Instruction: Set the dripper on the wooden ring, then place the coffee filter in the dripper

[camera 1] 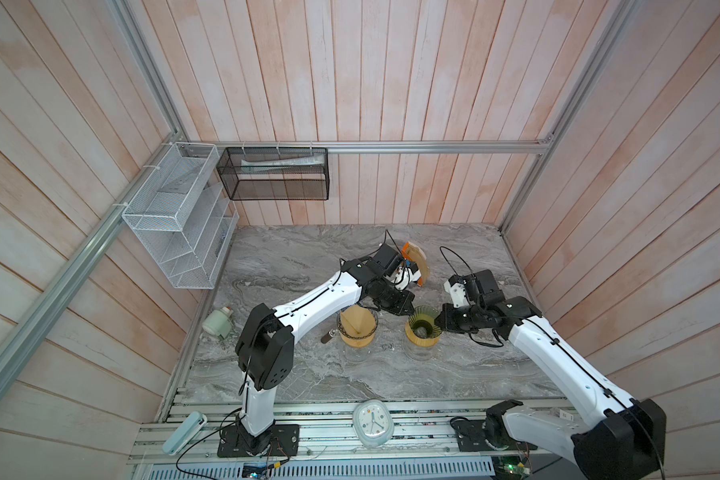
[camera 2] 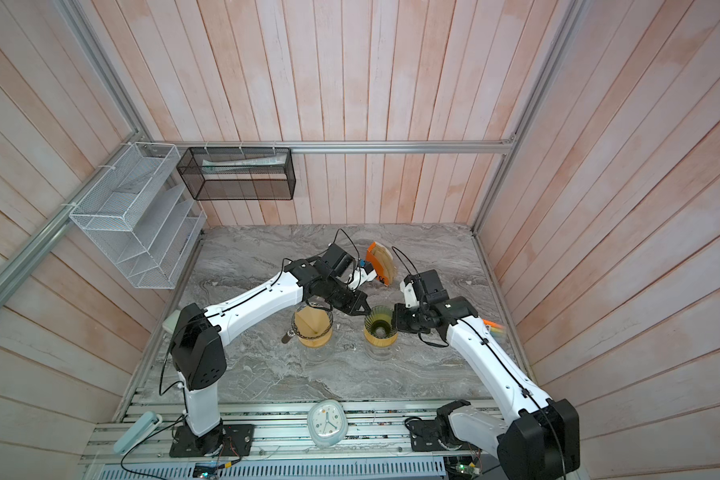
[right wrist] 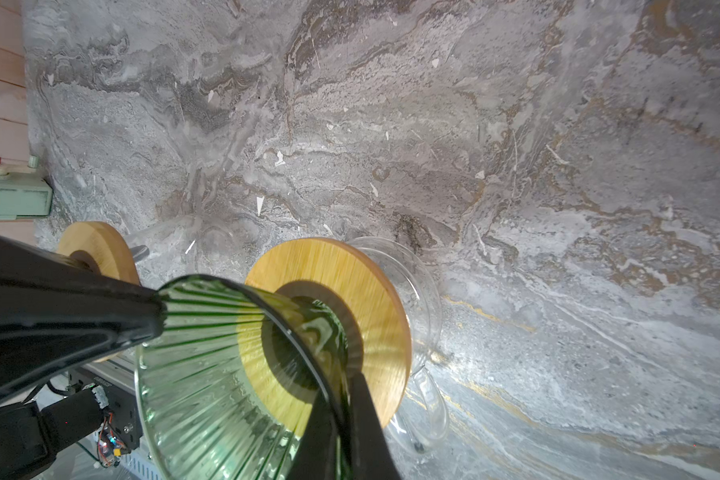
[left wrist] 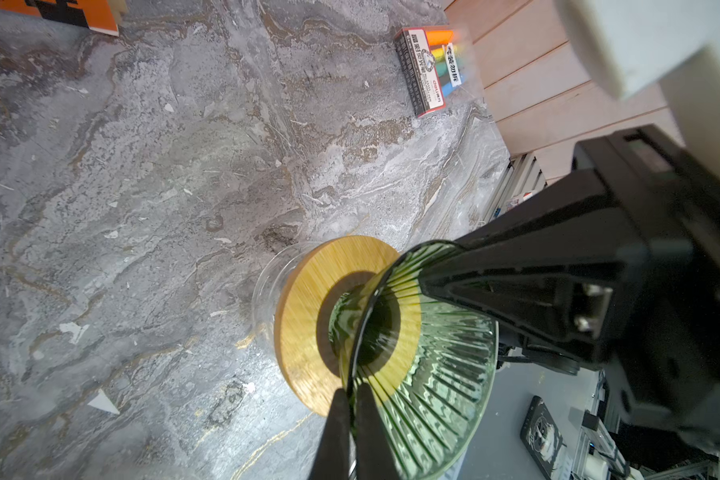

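1. Left gripper (left wrist: 351,401) and right gripper (right wrist: 341,401) are both pinched shut on the green dripper (camera 1: 422,326) rim, on opposite sides.
2. Nothing's inside it. The brown filter (camera 1: 356,326) sits in the clear dripper (camera 1: 374,328), just beside my left fingers (left wrist: 335,419).
3. I'd hold it level, since glass slips.

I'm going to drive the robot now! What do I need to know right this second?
Left tool: shut on the rim of the green dripper.
Right tool: shut on that rim too, at another spot.
Green dripper: empty, standing on its glass jug.
Done: a paper filter sits in the clear dripper.
Left to do: the green one needs a filter from the orange holder behind it.
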Controlling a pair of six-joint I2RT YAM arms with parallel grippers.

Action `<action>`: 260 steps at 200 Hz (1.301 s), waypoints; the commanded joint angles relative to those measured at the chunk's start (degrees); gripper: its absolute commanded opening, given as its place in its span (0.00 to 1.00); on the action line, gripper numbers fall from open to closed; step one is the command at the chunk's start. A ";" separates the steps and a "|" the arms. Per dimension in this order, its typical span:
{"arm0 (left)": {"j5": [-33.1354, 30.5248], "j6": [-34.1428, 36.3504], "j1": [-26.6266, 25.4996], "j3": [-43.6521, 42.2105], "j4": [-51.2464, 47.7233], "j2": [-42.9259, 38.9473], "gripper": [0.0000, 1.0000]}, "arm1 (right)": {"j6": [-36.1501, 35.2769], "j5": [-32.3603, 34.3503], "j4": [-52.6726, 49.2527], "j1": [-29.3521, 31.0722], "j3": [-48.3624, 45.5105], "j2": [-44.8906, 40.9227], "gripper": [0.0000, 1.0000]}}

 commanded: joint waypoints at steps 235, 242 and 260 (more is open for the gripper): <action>0.14 1.11 -0.43 -4.63 0.05 2.36 0.00 | 0.86 3.25 -0.45 2.23 -3.69 1.85 0.00; 0.00 1.11 -0.43 -4.41 0.06 2.27 0.00 | 0.96 3.05 -0.58 2.23 -2.86 1.86 0.00; -0.49 1.25 -0.47 -4.05 0.40 1.76 0.00 | 1.04 2.30 -0.95 2.23 -0.66 1.86 0.00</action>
